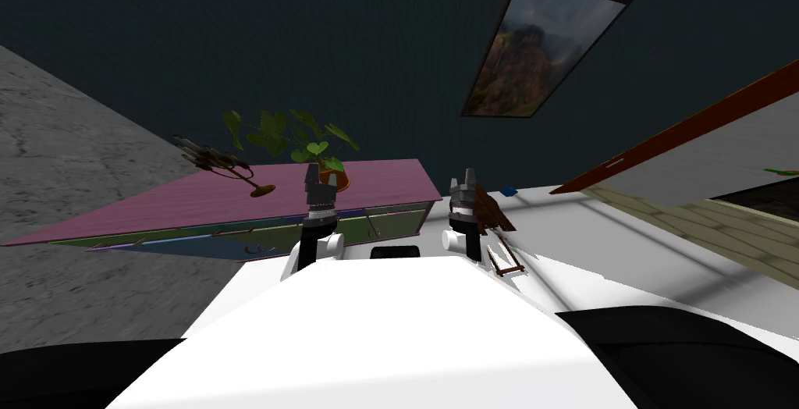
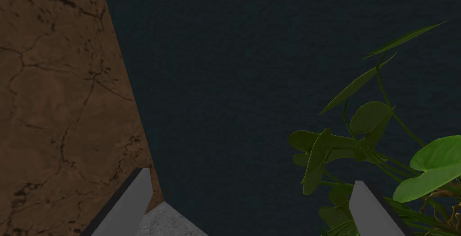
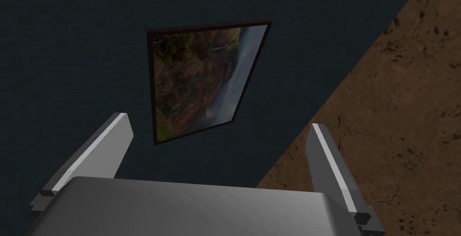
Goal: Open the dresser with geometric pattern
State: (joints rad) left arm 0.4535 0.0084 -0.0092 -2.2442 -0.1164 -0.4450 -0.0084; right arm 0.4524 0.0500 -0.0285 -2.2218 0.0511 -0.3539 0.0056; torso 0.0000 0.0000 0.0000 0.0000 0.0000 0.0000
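The dresser (image 1: 234, 234) stands low against the dark wall, to my left. It has a pink top (image 1: 195, 203) and a front of green, blue and purple patches with small handles. My left gripper (image 1: 321, 186) is raised before the dresser's right end, just in front of the plant pot. Its fingers are open with nothing between them. In the left wrist view the left gripper (image 2: 250, 201) points past the plant's leaves (image 2: 360, 129) at the wall. My right gripper (image 1: 466, 182) is raised to the right of the dresser, and in its wrist view the gripper (image 3: 219, 121) is open and empty.
On the dresser's top stand a potted plant (image 1: 312, 147) and a dark candelabra (image 1: 217, 164). A small brown wooden piece (image 1: 495, 229) stands on the pale floor by my right gripper. A small blue thing (image 1: 509, 191) lies beyond it. A red-brown-edged panel (image 1: 687, 131) slants across the right.
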